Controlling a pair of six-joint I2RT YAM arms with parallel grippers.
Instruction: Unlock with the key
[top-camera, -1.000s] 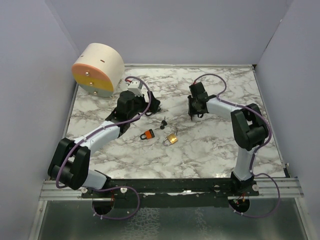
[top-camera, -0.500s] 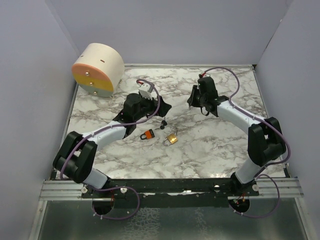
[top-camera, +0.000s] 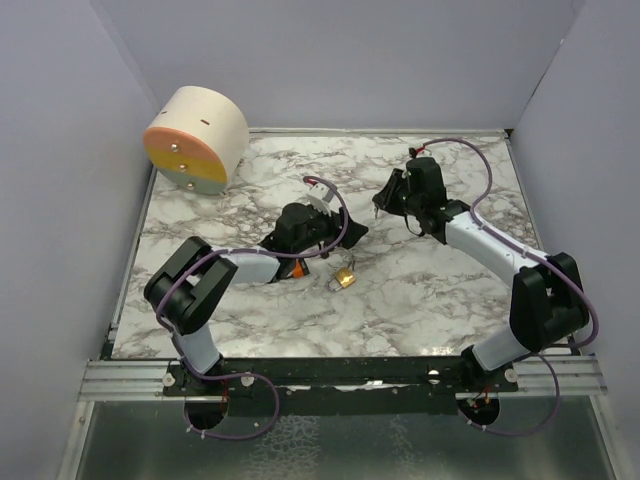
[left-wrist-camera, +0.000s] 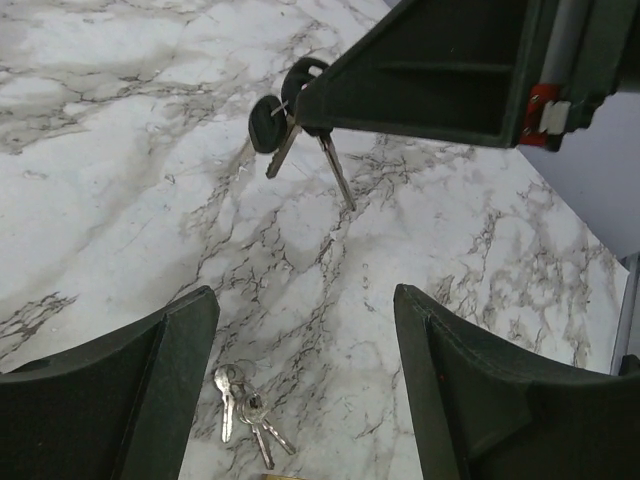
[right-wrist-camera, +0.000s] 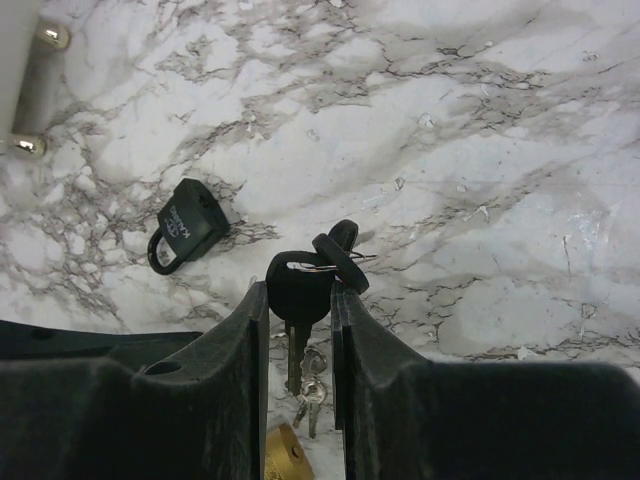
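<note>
My right gripper hangs above the table's middle, shut on the black head of a key whose blade points down between the fingers. More black-headed keys dangle from the same ring. My left gripper is open and low over the marble, just left of the right one. A bunch of silver keys lies below its fingers. A brass padlock lies just nearer. An orange padlock peeks out beside the left forearm. A black padlock lies flat farther left.
A cream drum with an orange and grey face leans at the back left corner. Grey walls close in the marble table on three sides. The left arm stretches low across the table's middle.
The left arm has swung right and forward over the locks, and its jaws have narrowed a little. The right gripper has risen with the key.
</note>
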